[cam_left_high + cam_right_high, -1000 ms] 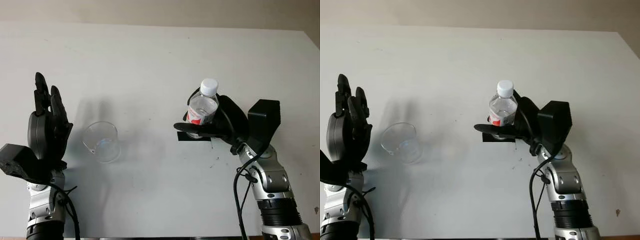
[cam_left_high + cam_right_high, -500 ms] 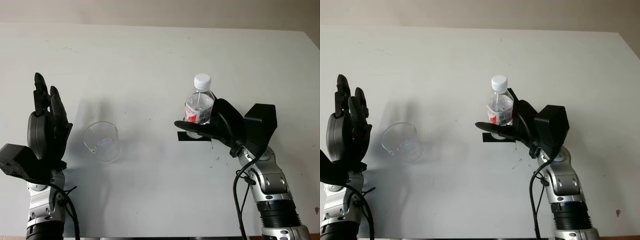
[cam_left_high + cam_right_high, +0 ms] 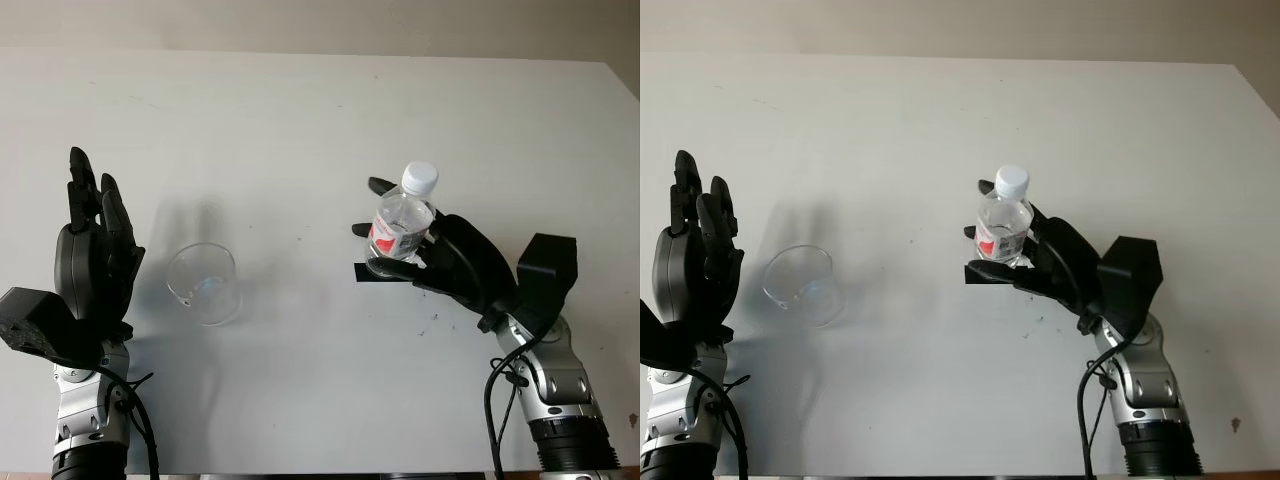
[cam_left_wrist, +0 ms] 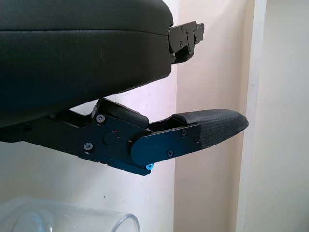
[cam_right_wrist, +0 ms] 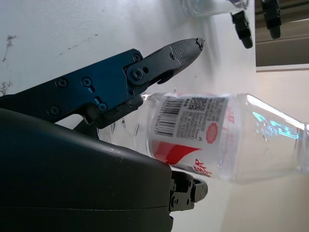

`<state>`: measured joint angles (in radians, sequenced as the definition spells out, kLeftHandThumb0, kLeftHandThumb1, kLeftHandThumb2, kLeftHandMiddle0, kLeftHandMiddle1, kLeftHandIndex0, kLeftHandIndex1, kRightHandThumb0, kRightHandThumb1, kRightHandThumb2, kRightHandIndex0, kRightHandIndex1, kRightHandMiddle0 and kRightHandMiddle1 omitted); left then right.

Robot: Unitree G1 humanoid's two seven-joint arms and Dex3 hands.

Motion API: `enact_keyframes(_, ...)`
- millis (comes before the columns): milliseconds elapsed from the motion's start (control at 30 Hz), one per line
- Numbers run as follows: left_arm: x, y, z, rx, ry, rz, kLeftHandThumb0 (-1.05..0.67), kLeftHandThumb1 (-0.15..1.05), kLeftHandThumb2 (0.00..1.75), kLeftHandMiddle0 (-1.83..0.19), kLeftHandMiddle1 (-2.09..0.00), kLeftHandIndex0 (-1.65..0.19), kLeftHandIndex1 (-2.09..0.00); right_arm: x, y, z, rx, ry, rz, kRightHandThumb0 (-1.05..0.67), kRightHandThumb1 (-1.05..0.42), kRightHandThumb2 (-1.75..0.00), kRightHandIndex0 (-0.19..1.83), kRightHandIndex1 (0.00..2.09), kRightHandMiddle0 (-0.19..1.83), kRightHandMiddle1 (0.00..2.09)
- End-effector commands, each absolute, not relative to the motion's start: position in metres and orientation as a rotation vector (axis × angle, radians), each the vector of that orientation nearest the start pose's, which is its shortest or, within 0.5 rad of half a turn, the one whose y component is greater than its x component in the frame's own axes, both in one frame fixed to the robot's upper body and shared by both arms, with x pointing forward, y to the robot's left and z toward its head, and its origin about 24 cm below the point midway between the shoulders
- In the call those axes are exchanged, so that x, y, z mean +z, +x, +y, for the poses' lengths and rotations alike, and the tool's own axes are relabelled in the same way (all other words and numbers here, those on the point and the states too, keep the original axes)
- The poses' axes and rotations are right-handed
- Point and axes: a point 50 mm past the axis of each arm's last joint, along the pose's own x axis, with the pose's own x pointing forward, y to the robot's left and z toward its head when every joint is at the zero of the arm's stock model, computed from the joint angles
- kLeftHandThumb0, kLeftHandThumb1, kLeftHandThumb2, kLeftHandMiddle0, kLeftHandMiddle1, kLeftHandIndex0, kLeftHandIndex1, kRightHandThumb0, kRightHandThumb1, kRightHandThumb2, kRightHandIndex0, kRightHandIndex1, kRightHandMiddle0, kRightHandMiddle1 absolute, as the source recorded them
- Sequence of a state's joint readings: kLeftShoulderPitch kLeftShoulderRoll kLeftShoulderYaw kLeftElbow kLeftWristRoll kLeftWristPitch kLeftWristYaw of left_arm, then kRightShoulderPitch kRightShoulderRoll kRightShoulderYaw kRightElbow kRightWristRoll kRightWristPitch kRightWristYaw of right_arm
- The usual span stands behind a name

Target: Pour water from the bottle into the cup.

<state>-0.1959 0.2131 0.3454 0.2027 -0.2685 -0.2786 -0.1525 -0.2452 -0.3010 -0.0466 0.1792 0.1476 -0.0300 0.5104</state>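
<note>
The right hand (image 3: 420, 255) is opening around the bottle (image 3: 402, 222), which has its white cap on and tips a little over the white table (image 3: 320, 120), while the see-through cup (image 3: 203, 283) stands well apart, just beside the open left hand (image 3: 95, 250).

Bare table (image 3: 300, 130) lies between the bottle (image 3: 402, 222) and the cup (image 3: 203, 283).
</note>
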Motion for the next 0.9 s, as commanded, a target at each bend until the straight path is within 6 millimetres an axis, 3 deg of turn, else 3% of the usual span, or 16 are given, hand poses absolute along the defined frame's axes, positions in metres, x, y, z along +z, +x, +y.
enact_keyframes(0, 0.096, 0.271, 0.263, 0.187, -0.030, -0.363, -0.78, 1.05, 0.63, 0.14, -0.06, 0.19, -0.02, 0.066, 0.289, -0.199, 0.438, -0.221, -0.032, -0.76, -0.88, -0.06, -0.19, 0.00, -0.16, 0.02)
enact_keyframes(267, 0.096, 0.273, 0.263, 0.184, -0.034, -0.361, -0.79, 1.05, 0.63, 0.15, -0.05, 0.19, -0.02, 0.069, 0.288, -0.204, 0.356, -0.363, -0.163, -0.96, -0.93, -0.06, -0.19, 0.00, -0.19, 0.00)
enact_keyframes(867, 0.097, 0.275, 0.264, 0.182, -0.032, -0.364, -0.78, 1.05, 0.63, 0.13, -0.06, 0.19, -0.03, 0.093, 0.297, -0.198, 0.290, -0.318, -0.317, -0.91, -0.92, -0.05, -0.19, 0.00, -0.19, 0.00)
